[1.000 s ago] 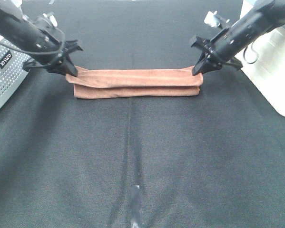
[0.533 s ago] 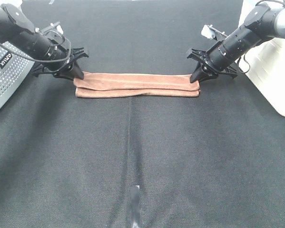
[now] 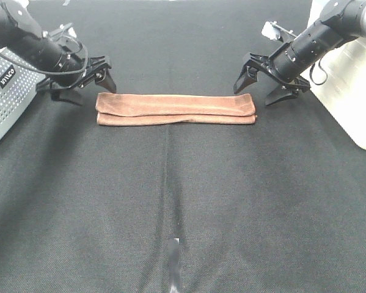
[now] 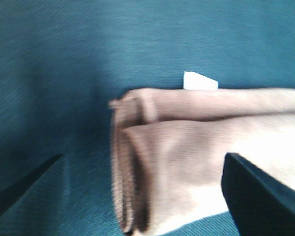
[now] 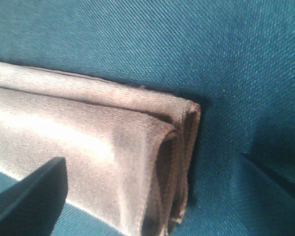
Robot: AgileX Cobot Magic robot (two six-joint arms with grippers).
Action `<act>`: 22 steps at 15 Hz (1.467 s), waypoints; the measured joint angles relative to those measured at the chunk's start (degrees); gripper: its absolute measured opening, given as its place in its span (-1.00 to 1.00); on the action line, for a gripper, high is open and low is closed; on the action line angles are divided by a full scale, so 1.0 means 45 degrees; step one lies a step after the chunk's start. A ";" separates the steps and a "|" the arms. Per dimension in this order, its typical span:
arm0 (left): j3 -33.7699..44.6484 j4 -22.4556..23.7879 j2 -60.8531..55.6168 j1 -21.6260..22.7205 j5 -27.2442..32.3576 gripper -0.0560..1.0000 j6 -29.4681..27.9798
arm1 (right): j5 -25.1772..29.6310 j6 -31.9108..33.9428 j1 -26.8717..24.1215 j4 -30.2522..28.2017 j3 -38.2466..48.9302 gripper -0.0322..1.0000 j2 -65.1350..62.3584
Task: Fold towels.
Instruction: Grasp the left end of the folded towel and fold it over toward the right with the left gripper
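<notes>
A: Black cloth covers the whole tabletop (image 3: 183, 201), with a crease down its middle. Where does the towel (image 3: 175, 109) lie?

B: On the far half, flat, folded into a narrow strip with its long axis running left to right.

A: And the arms?

B: One is at each end. The left pincer (image 3: 94, 91) sits just off the strip's left end and the right pincer (image 3: 253, 93) just off its right end. Both have their jaws spread wide and hold nothing. Neither arm is nearer; each has its own short edge.

A: So the next fold?

B: Likely end over end along that long axis, starting with a grip on a short edge.

A: Any writing?

B: A small white tag (image 4: 200, 81) pokes out near the left end, blank as far as can be seen. The grey perforated box (image 3: 5, 104) carries a label turned sideways, too small to read with certainty.
</notes>
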 joint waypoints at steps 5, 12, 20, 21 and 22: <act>-0.0331 -0.0522 0.0802 -0.0382 -0.0127 0.61 0.0369 | 0.0025 0.0000 0.0000 -0.0153 0.0000 0.70 0.0000; -0.0535 -0.0624 0.1197 -0.0433 -0.0255 -0.40 0.0306 | -0.0025 0.0013 0.0000 -0.0178 0.0000 0.70 0.0000; -0.0675 0.0840 0.0624 -0.0255 0.0675 -0.77 0.0242 | -0.0064 0.0013 0.0000 -0.0178 0.0000 0.70 0.0000; -0.1082 0.1986 0.0280 -0.0115 0.1324 -0.77 -0.0178 | -0.0064 0.0013 0.0000 -0.0178 0.0000 0.70 0.0000; -0.1311 0.2648 0.0000 -0.0051 0.1719 -0.77 -0.0560 | -0.0064 0.0013 0.0000 -0.0178 0.0000 0.70 0.0000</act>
